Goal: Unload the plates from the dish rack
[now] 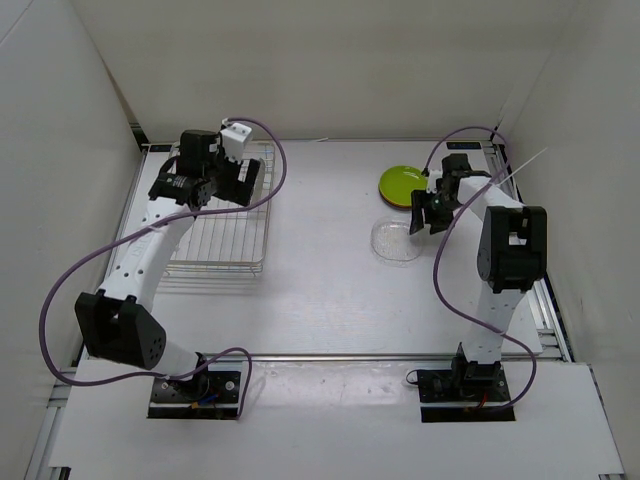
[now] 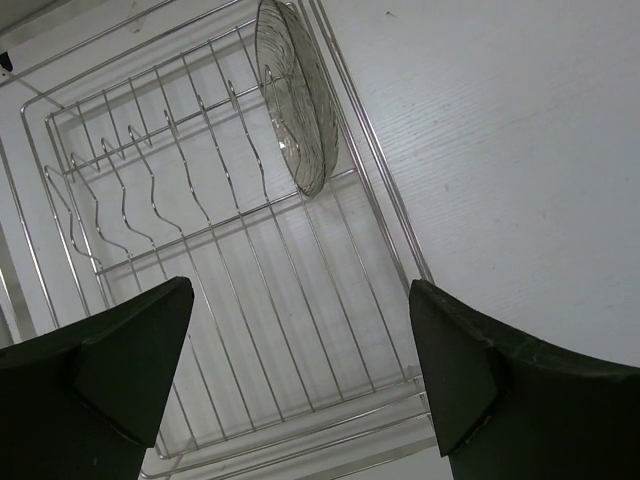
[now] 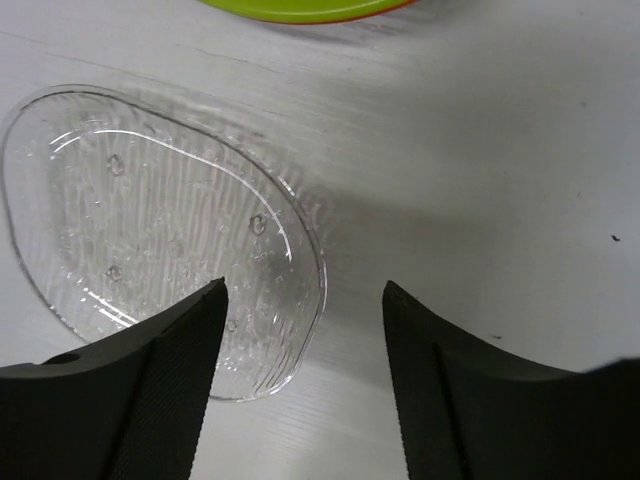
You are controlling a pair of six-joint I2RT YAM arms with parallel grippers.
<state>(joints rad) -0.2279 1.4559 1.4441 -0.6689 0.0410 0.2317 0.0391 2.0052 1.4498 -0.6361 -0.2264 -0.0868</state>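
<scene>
The dish rack is a silver wire basket on the left of the table. One clear plate stands on edge in the rack's slots, ahead of my open left gripper, which hovers over the rack's far end with nothing in it. Another clear plate lies flat on the table. My right gripper stands open just above it, the plate's near rim between the fingers, touching neither. A lime green plate lies beyond, an orange edge showing under it.
White walls close the table in at the back and on both sides. Purple cables loop off both arms. The right arm's upright link stands near the right wall.
</scene>
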